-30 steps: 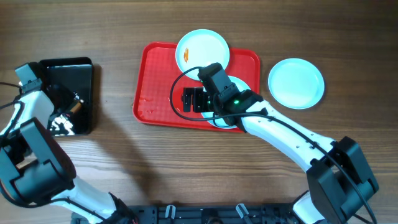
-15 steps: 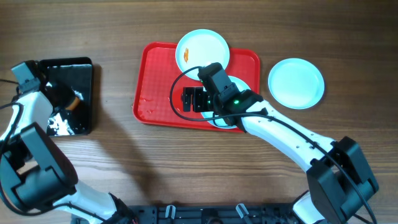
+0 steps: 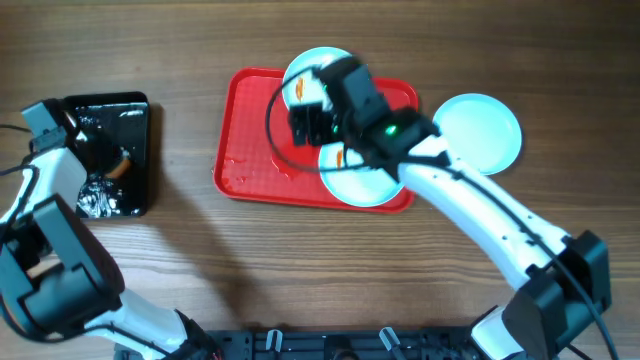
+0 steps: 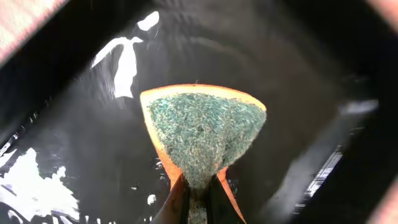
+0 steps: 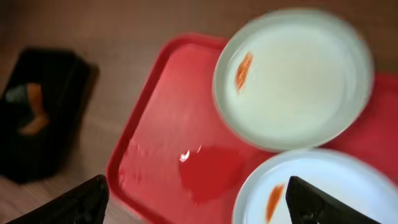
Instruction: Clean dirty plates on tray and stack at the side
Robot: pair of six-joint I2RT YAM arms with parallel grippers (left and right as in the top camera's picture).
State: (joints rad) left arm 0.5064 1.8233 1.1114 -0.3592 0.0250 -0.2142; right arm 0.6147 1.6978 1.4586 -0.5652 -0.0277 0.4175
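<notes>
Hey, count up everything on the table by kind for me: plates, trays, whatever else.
Plates: 3
Red tray: 1
Black tray: 1
Sponge: 1
Total: 6

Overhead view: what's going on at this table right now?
The left gripper is shut on a green-and-orange sponge over the glossy black tray. The right gripper hangs open above the red tray, holding nothing. Two plates sit on that tray, the back plate and the front plate, each with an orange smear. A third plate lies on the bare tabletop to the tray's right, with no smear visible.
</notes>
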